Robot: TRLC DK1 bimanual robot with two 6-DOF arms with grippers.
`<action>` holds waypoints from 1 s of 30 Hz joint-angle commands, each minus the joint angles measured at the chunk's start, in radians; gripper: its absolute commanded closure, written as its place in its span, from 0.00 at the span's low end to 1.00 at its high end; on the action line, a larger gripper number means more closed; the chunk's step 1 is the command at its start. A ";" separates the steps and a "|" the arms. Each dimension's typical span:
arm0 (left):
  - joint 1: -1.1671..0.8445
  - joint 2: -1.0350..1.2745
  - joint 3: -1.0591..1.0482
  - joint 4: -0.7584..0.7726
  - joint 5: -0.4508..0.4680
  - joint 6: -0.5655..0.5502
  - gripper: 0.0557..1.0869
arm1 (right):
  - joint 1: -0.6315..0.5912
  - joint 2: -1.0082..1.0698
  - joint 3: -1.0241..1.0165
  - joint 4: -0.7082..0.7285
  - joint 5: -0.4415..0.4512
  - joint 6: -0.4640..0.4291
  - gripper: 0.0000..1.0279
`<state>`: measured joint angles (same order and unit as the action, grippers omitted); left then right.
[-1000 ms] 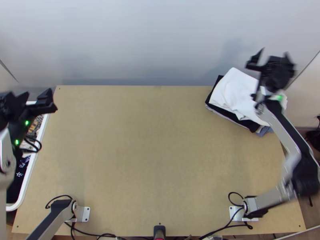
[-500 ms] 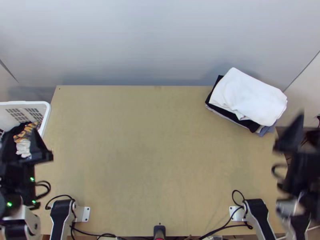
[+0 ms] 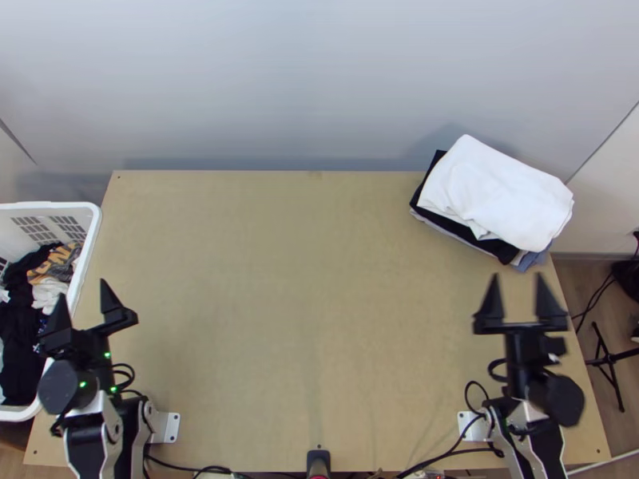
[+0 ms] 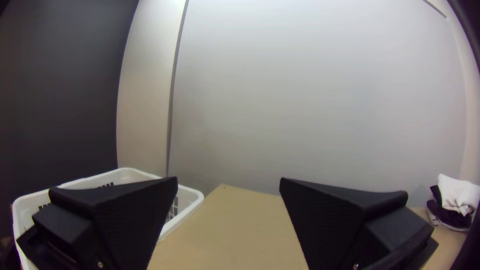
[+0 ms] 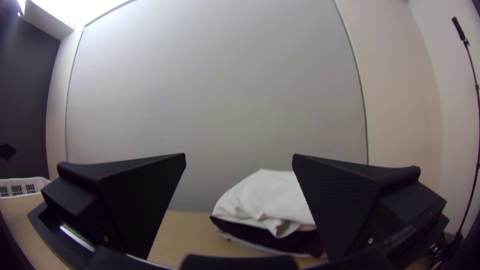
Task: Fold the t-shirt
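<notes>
T-shirt (image 3: 499,195), which we take to be the white garment, lies folded on top of the pile at the far right corner of the table (image 3: 303,279), above a black garment (image 3: 499,250). We have both grippers unloaded, fingers spread wide: the left gripper (image 3: 82,288) near the basket (image 3: 48,205), the right gripper (image 3: 517,276) towards the table's right edge, apart from the pile.

We judge the folding complete and the step in hand to be parking the arms. For a good finish, we should hold each gripper raised on its own side, clear of the basket rim and the pile. We should settle both arms smoothly and avoid any sweep over the far right corner; a brush could drag the loose front edge or skew the stack.
</notes>
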<state>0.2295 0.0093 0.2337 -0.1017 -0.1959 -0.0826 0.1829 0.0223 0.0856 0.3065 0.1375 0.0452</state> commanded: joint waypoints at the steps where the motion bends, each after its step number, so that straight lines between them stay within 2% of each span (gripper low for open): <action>1: 0.005 -0.015 -0.174 0.017 0.026 -0.025 0.04 | 0.115 -0.027 -0.081 -0.285 -0.001 0.031 0.04; 4: 0.007 -0.008 -0.185 -0.026 0.027 -0.077 0.04 | 0.044 -0.025 -0.080 -0.287 -0.003 0.010 0.04; 7: 0.001 -0.011 -0.181 -0.044 0.049 -0.080 0.04 | -0.011 -0.025 -0.081 -0.287 -0.003 0.010 0.04; 10: 0.001 -0.009 -0.180 -0.049 0.065 -0.046 0.04 | -0.011 -0.025 -0.081 -0.287 -0.003 0.010 0.04; 30: 0.001 -0.011 -0.180 -0.049 0.065 -0.046 0.04 | -0.011 -0.025 -0.081 -0.287 -0.003 0.010 0.04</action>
<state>0.2298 -0.0013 0.0555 -0.1440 -0.1310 -0.1303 0.1726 -0.0029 0.0063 0.0235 0.1341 0.0559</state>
